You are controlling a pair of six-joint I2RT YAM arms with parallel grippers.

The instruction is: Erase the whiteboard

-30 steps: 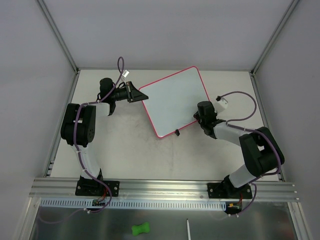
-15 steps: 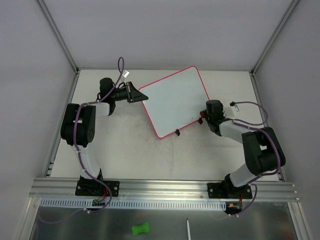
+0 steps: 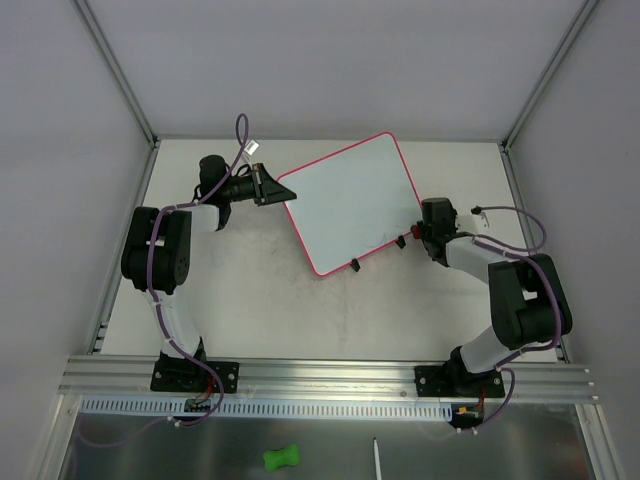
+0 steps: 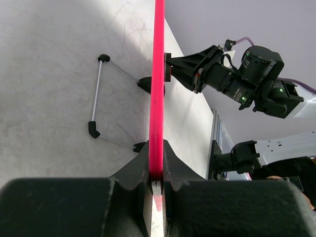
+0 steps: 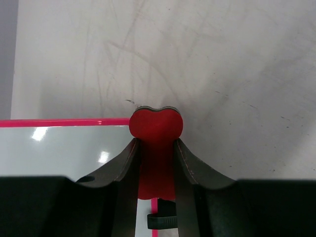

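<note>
Table (image 3: pixel 260 290) shows all round the whiteboard (image 3: pixel 350 205); left jaws pinch its frame, right jaws a red pad (image 5: pixel 156 123).

We note a white whiteboard (image 3: pixel 350 200) with a pink-red frame (image 3: pixel 334 155) and black clips (image 3: pixel 354 265). The pad (image 5: pixel 156 123) in the black right pincer (image 5: pixel 156 144) is red. The tabletop (image 3: pixel 250 300) is pale grey with dark scuff marks. The arm cables (image 3: pixel 240 130) are purple.

A robotics lab test cell: a scuffed white table (image 3: pixel 250 300) boxed in by plain grey panel walls (image 3: pixel 320 60) on aluminium posts (image 3: pixel 114 70), with two cabled robot arms (image 3: pixel 160 250) bolted to an aluminium rail (image 3: pixel 330 372) at its near edge.
</note>
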